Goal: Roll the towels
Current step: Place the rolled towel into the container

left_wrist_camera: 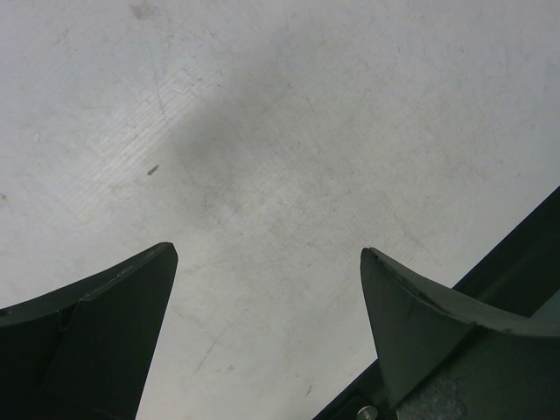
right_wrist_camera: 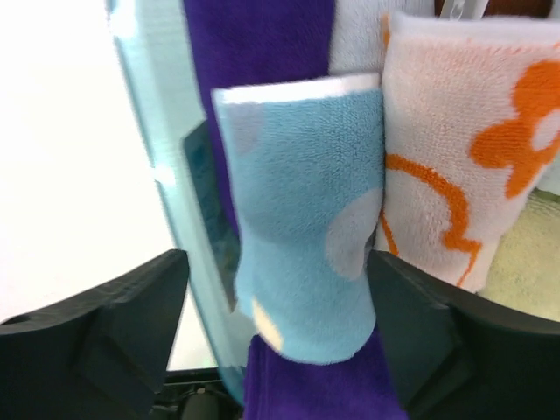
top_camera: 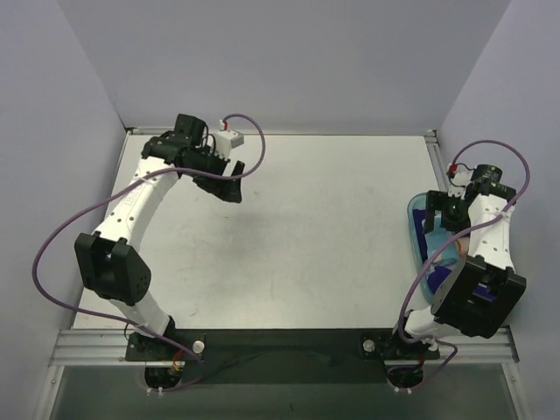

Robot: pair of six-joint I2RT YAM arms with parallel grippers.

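In the right wrist view a rolled light blue towel [right_wrist_camera: 297, 219] with pale dots stands in a translucent blue bin [right_wrist_camera: 175, 175]. A rolled white towel [right_wrist_camera: 464, 149] with orange prints leans against its right side. My right gripper [right_wrist_camera: 276, 255] is open, its fingers either side of the blue roll; the left finger stands apart from it, above the bin. From above, the right gripper [top_camera: 442, 223] hangs over the bin [top_camera: 416, 229] at the table's right edge and partly hides the towels. My left gripper [top_camera: 226, 188] is open above bare table at the back left, with nothing between its fingers [left_wrist_camera: 131, 306].
Plain purple cloths [right_wrist_camera: 262, 52] lie behind and under the towels in the bin, and a pale green cloth [right_wrist_camera: 525, 262] shows at the right. A black rail [left_wrist_camera: 516, 254] runs along the table edge near the left gripper. Walls enclose three sides.
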